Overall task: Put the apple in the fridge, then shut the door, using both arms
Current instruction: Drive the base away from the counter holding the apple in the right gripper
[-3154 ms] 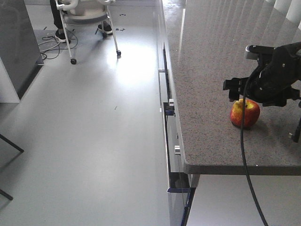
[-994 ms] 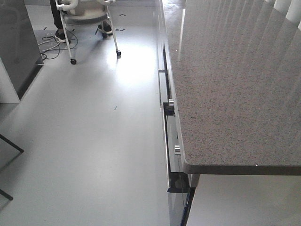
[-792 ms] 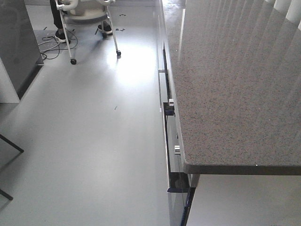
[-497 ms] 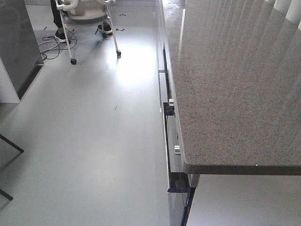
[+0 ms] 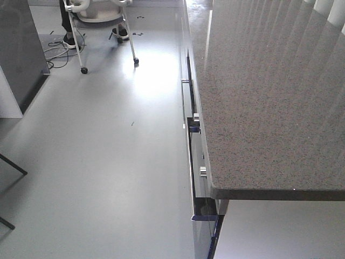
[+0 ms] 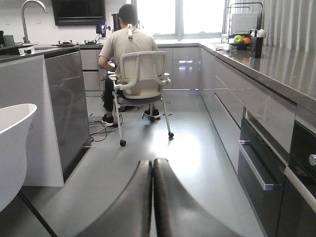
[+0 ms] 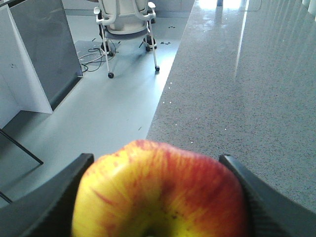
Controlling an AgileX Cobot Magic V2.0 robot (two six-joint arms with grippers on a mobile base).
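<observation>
The right gripper (image 7: 155, 160) is squeezing the apple (image 7: 158, 197) between its two black fingers (image 7: 54, 197), one on each side. The apple is red and yellow and is up in the air. The speckled grey top of the counter (image 7: 237, 89) shows just behind it.

The left gripper (image 6: 151, 165) has its two fingers (image 6: 133, 197) pressed tight together, with nothing between them. It points along the floor (image 6: 197, 148) beside the counter.

Drawers (image 6: 256, 163) sit under the counter. Green and orange fruit (image 6: 240, 39) rests at the far end of the counter's top. Far down the floor beside the counter, a person (image 6: 123, 39) sits in a white chair (image 6: 140, 74) with wheels, back turned. Across the floor from the counter stands a dark grey cabinet (image 6: 69, 108).
</observation>
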